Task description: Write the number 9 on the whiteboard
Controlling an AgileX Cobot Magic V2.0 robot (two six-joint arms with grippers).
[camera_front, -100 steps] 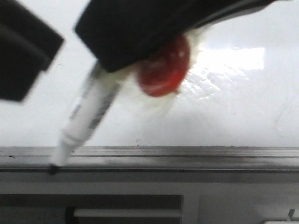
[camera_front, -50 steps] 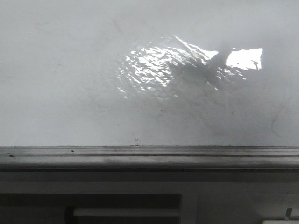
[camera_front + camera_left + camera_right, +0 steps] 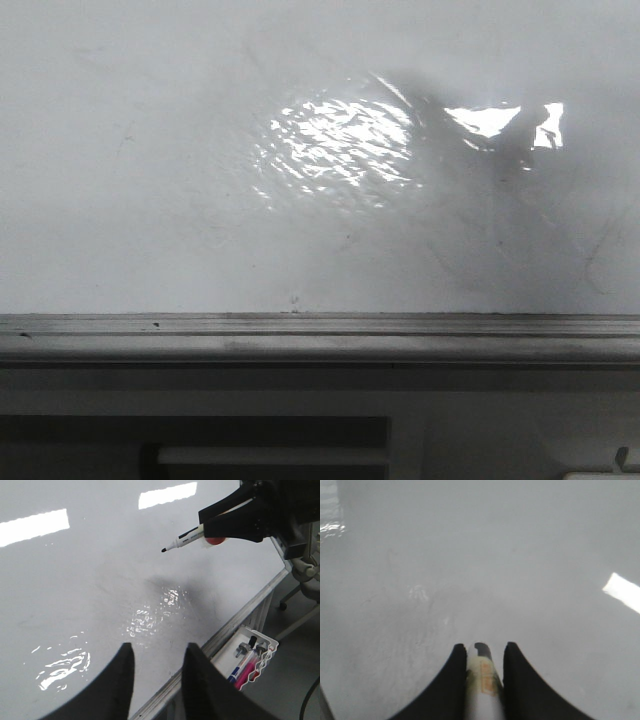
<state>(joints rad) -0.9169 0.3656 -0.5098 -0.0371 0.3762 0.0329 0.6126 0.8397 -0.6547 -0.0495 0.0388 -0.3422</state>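
Observation:
The whiteboard [image 3: 150, 200] is glossy white with faint grey smudges and crinkly glare, and a grey metal edge strip [image 3: 320, 335] runs along its bottom. No black number 9 shows on it in any view. My right gripper [image 3: 210, 525] is shut on a white marker [image 3: 182, 540] with a black tip, held above the board and apart from it. The marker [image 3: 481, 680] also shows between the right jaws in the right wrist view. My left gripper [image 3: 157, 652] is open and empty above the board near its edge. No gripper shows in the front view.
A white wire tray [image 3: 250, 655] with several markers hangs below the board's edge. A grey panel [image 3: 480, 430] lies under the edge strip. An office chair base [image 3: 300, 585] stands beside the board.
A second ago the right gripper with the marker filled the front view, tip at the edge strip. It has left that view, and only its shadow has shifted on the board.

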